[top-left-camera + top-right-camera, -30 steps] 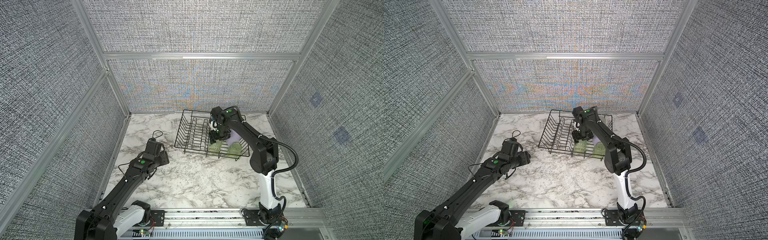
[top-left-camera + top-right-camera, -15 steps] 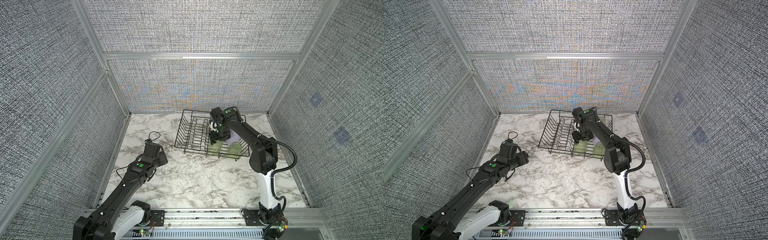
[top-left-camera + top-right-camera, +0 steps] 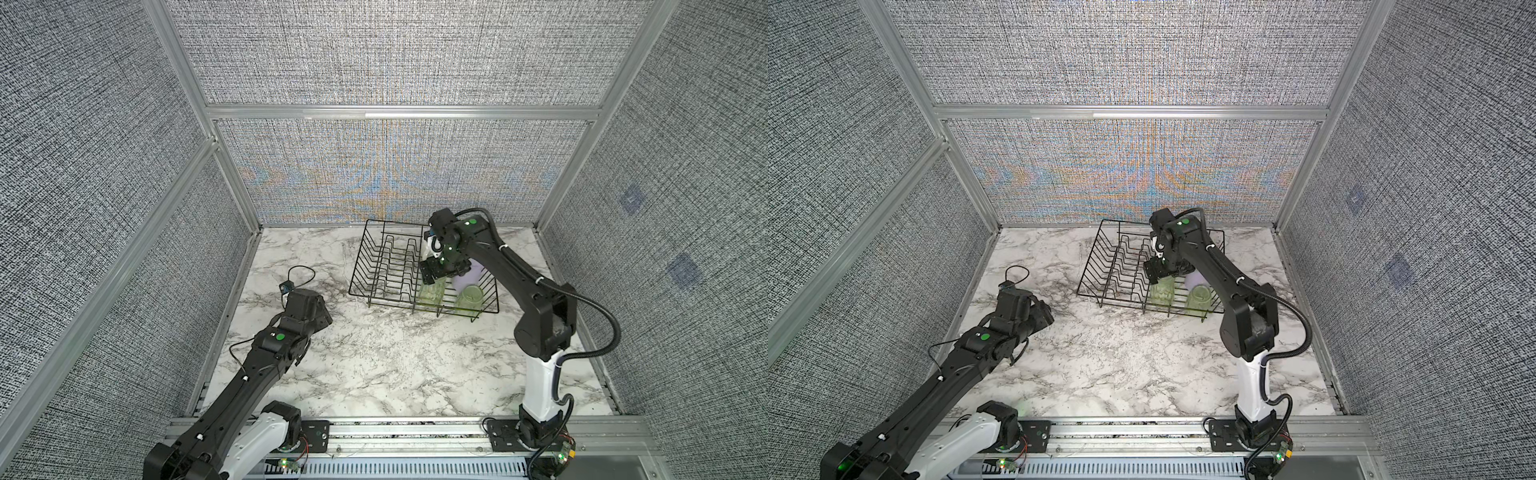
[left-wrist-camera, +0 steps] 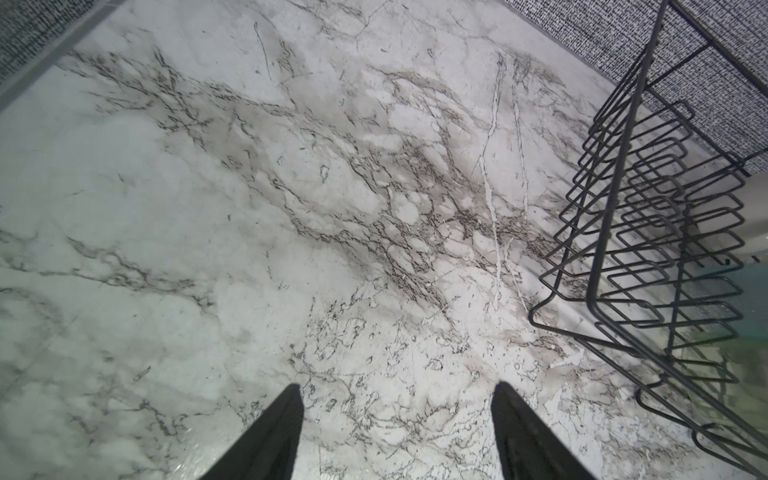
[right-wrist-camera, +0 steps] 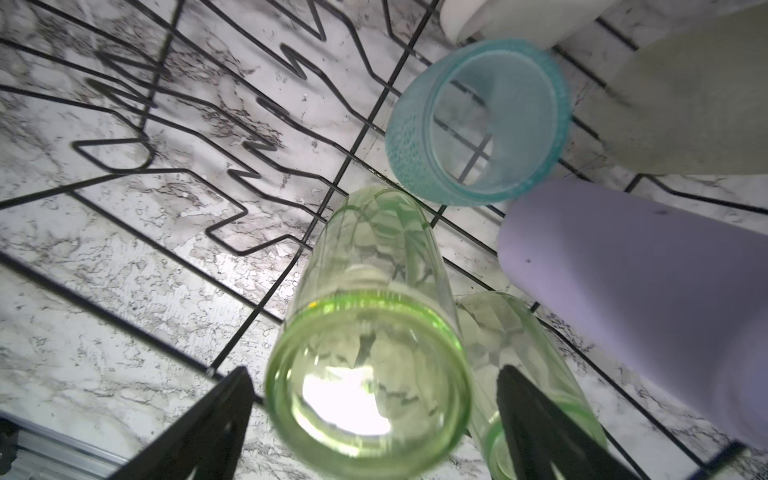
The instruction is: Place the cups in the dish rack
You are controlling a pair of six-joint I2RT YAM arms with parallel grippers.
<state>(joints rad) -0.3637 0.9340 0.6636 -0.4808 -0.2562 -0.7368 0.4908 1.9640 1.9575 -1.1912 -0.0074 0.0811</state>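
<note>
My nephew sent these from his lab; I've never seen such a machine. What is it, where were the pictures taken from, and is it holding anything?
Two robot arms work over a marble table inside a booth. Two pictures look down from overhead; the other two come from cameras on the arms' wrists. A wire dish rack holds cups, among them a teal cup and a lavender cup. The right gripper stands open astride one green tumbler, not gripping it. The left gripper is open over bare marble, holding nothing.

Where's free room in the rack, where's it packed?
Free: the rack divider half, and marble between it and the left pincer. Crowded: its other end, where green glasses, teal cup, lavender cup bunch under the right pincer.
</note>
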